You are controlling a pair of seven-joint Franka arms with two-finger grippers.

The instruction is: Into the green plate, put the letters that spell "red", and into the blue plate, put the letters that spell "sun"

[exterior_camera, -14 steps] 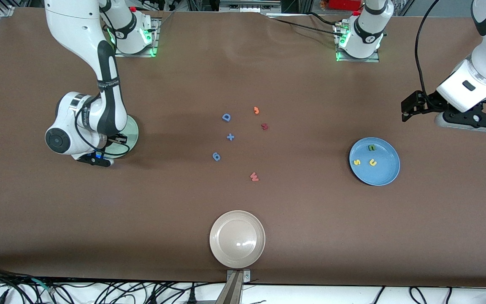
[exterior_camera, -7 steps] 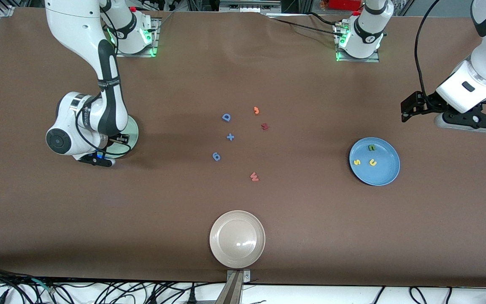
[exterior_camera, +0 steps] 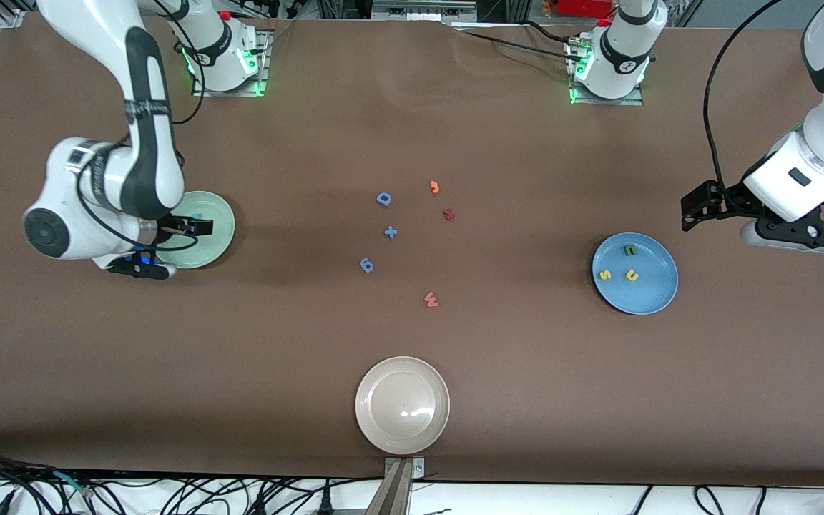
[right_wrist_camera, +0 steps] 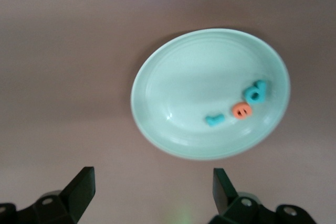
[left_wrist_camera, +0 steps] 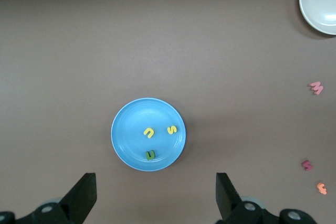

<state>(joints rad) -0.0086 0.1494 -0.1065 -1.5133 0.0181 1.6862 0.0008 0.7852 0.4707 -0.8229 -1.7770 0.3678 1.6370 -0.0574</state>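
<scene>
3 letters (right_wrist_camera: 242,109) in green plate (right_wrist_camera: 173,85), 3 in blue plate (left_wrist_camera: 126,142)

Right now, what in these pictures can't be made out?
- Front view: most of the green plate and its letters, hidden by the right arm.
- Front view: right pincer, tucked under its wrist.
- Right wrist view: teal letters blurred, shapes uncertain.
- Left wrist view: beige plate cut by edge.

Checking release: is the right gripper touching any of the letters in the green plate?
Apart. The right wrist view shows the right gripper open and empty, its fingers clear of the green plate, with the teal r, orange e and teal d lying free.
</scene>
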